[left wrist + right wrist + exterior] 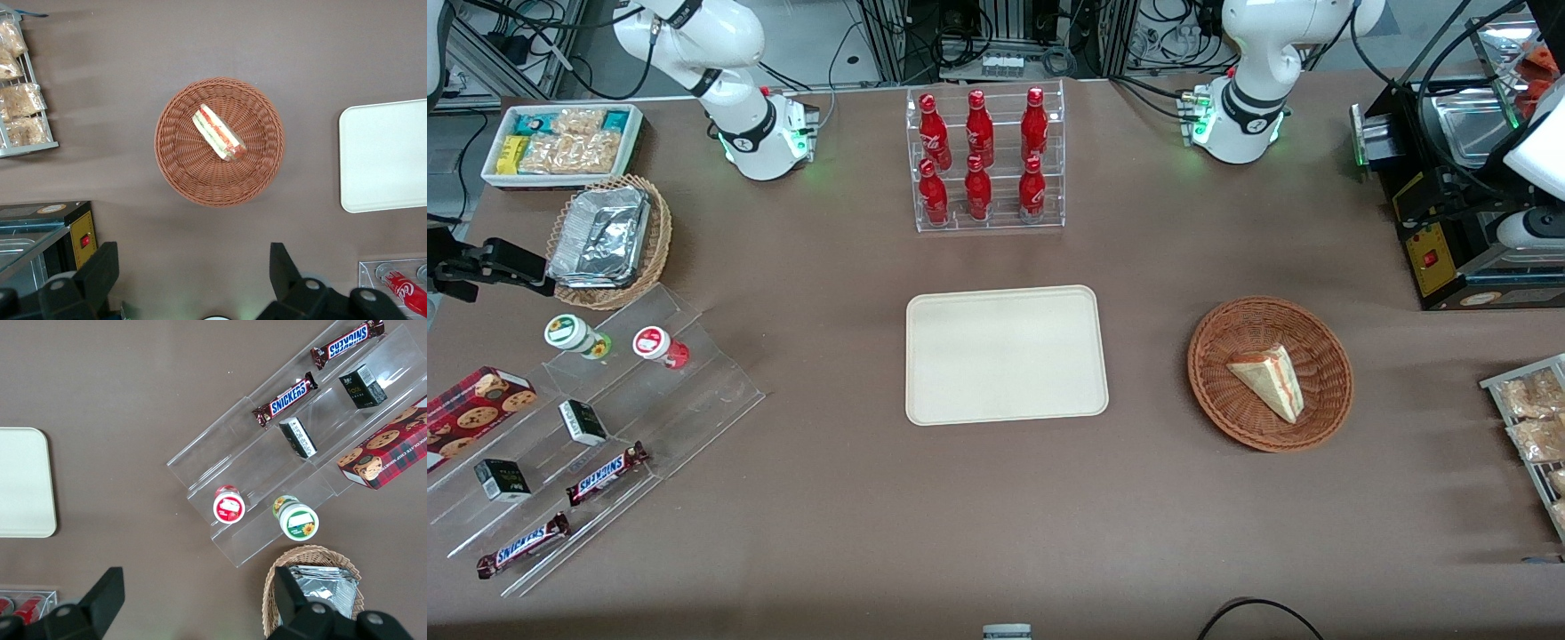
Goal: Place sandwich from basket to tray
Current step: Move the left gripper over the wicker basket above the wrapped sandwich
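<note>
Sandwich (219,133) is lying in the basket (183,173), beside the tray (383,157). I'm hovering the end effector (193,280) high above, fingers spread, holding nothing. A skewed descent risks snagging wicker or crushing the bread.

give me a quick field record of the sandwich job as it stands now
sandwich: triangular white-bread wedge with red and green filling, lying in the basket
basket: round reddish-brown wicker bowl, beside the tray
tray: flat cream rectangular plastic tray, nothing on it
tool: left arm's tool, open, above the table near the basket, holding nothing
step: grasp not yet made
</note>
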{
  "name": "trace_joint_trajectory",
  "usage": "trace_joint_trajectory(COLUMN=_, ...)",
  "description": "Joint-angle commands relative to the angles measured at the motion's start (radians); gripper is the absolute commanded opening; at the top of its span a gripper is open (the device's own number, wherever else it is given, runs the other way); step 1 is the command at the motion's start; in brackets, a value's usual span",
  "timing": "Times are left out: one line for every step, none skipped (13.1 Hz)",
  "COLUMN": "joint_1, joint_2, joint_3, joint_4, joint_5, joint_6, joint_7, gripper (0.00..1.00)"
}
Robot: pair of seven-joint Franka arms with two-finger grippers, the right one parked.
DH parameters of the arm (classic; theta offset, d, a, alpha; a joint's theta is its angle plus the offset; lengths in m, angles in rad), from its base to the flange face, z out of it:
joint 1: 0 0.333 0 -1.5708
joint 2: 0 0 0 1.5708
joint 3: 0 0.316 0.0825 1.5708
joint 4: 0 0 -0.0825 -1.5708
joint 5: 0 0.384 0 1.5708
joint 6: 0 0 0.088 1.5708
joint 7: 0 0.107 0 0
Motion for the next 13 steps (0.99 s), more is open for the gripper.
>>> trace_joint_trajectory(joint_1=0.010, joint_2=0.008, joint_3=-0.012, joint_4=0.025, joint_5=0.000, joint_6=-0.018, joint_7=-0.013, gripper=1.00)
trace_joint_trajectory(joint_1=0.010, joint_2=0.009, joint_3=-0.008, joint_4=0.025, joint_5=0.000, joint_6=-0.020, joint_7=-0.010, gripper=1.00)
trace_joint_trajectory(joint_1=0.012, joint_2=0.012, joint_3=-0.004, joint_4=0.022, joint_5=0.000, joint_6=-0.018, joint_7=-0.010, gripper=1.00)
trace_joint_trajectory(joint_1=0.012, joint_2=0.015, joint_3=-0.004, joint_4=0.016, joint_5=0.000, joint_6=-0.015, joint_7=-0.012, gripper=1.00)
trace_joint_trajectory(joint_1=0.012, joint_2=0.020, joint_3=-0.004, joint_4=0.005, joint_5=0.000, joint_6=-0.008, joint_7=-0.016, gripper=1.00)
trace_joint_trajectory(joint_1=0.012, joint_2=0.041, joint_3=-0.004, joint_4=-0.001, joint_5=0.000, joint_6=-0.003, joint_7=-0.024, gripper=1.00)
trace_joint_trajectory(joint_1=0.021, joint_2=0.061, joint_3=-0.004, joint_4=-0.013, joint_5=-0.002, joint_6=0.015, joint_7=-0.026, gripper=1.00)
trace_joint_trajectory(joint_1=0.022, joint_2=0.081, joint_3=-0.004, joint_4=-0.041, joint_5=-0.002, joint_6=0.067, joint_7=-0.026, gripper=1.00)
trace_joint_trajectory(joint_1=0.023, joint_2=0.087, joint_3=-0.006, joint_4=-0.079, joint_5=-0.002, joint_6=0.121, joint_7=-0.027, gripper=1.00)
trace_joint_trajectory(joint_1=0.023, joint_2=0.089, joint_3=-0.004, joint_4=-0.119, joint_5=-0.002, joint_6=0.171, joint_7=-0.033, gripper=1.00)
trace_joint_trajectory(joint_1=0.021, joint_2=0.089, joint_3=-0.006, joint_4=-0.169, joint_5=-0.002, joint_6=0.233, joint_7=-0.050, gripper=1.00)
trace_joint_trajectory(joint_1=0.022, joint_2=0.089, joint_3=-0.004, joint_4=-0.217, joint_5=-0.002, joint_6=0.297, joint_7=-0.079, gripper=1.00)
trace_joint_trajectory(joint_1=0.023, joint_2=0.090, joint_3=-0.006, joint_4=-0.258, joint_5=-0.002, joint_6=0.355, joint_7=-0.105, gripper=1.00)
